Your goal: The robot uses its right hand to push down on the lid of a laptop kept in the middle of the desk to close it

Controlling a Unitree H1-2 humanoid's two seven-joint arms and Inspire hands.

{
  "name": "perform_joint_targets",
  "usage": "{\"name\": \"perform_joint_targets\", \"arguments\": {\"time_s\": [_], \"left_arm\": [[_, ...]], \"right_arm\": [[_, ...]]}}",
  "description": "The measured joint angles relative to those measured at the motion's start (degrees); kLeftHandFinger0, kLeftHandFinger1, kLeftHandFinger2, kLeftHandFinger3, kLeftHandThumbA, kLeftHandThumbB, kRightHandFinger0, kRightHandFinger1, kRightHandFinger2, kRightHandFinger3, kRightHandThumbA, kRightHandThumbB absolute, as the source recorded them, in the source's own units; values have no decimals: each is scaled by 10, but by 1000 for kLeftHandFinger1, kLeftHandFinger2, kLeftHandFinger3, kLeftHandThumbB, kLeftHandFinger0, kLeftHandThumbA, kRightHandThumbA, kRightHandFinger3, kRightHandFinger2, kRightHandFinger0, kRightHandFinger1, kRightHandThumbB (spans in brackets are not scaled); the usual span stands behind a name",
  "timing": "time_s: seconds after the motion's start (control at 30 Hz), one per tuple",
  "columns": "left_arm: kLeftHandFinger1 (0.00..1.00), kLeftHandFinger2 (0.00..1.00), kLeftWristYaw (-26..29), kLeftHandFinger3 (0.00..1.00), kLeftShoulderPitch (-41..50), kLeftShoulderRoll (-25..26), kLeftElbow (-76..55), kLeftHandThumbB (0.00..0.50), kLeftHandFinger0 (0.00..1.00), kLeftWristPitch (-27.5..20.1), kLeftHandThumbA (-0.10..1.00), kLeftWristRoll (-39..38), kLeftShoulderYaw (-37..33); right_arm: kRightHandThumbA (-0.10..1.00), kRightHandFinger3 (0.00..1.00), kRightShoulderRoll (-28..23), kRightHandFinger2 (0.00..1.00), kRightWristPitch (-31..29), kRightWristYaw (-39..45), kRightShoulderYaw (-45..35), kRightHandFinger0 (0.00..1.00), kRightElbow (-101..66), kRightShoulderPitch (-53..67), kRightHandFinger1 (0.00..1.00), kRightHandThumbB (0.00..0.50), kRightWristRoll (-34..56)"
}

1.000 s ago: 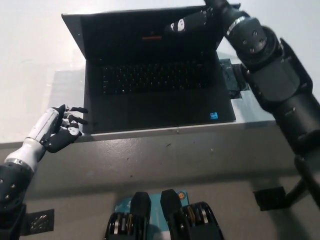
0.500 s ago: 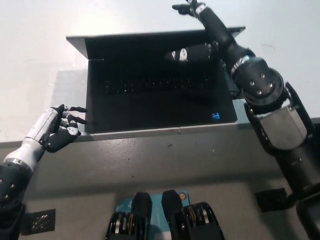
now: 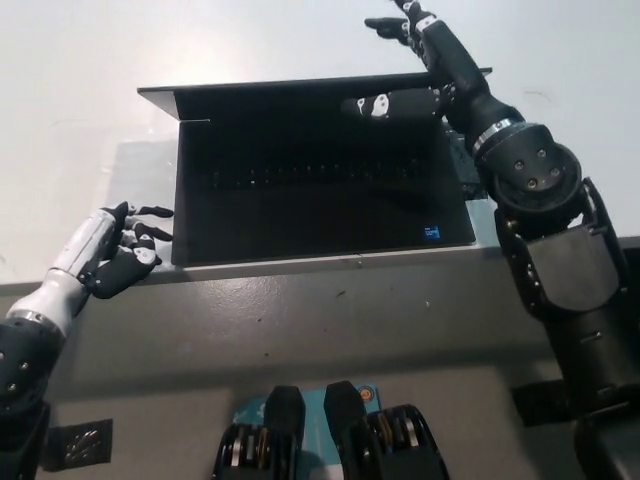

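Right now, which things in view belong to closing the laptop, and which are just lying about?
In the job:
laptop
laptop lid
right hand, on the lid's right part

Not in the job:
left hand, resting left of the laptop
desk

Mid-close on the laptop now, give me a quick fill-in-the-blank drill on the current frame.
1. The black right hand is at the lid's top ____ corner.
2. The white left hand rests by the laptop's front ____ corner.
3. The laptop is still partly ____, its keyboard visible.
4. The small blue sticker sits near the base's front ____ corner.

Missing words: right; left; open; right
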Motion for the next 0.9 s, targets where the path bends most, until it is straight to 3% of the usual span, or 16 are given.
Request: {"name": "perform_joint_targets", "arguments": {"time_s": [0.17,0.23,0.27,0.5,0.53,0.73,0.9], "left_arm": [[452,575,0,668,-1,1,1,0,388,-1,-4,0,0],[455,576,0,670,-2,1,1,0,391,-1,-1,0,0],[457,577,0,672,-2,2,1,0,391,-1,18,0,0],[462,575,-3,663,-9,7,1,0,397,0,18,0,0],[477,584,-4,661,-10,7,1,0,417,0,20,0,0],[474,586,-9,670,-20,7,1,0,407,0,7,0,0],[466,578,-12,671,-26,9,2,0,401,0,-9,3,0]], "right_arm": [[1000,1000,17,809,0,-2,-18,953,-9,23,857,288,8],[1000,1000,23,821,0,-2,-27,951,-10,31,860,292,14],[1000,1000,27,823,0,-2,-32,952,-11,35,859,317,17],[1000,1000,55,831,2,-4,-48,976,-25,83,873,311,30],[1000,1000,58,841,2,-4,-48,1000,-25,90,877,331,31],[1000,1000,66,850,7,-4,-47,954,-24,135,870,301,40],[1000,1000,66,855,36,-4,-54,972,-18,168,870,269,45]]}}
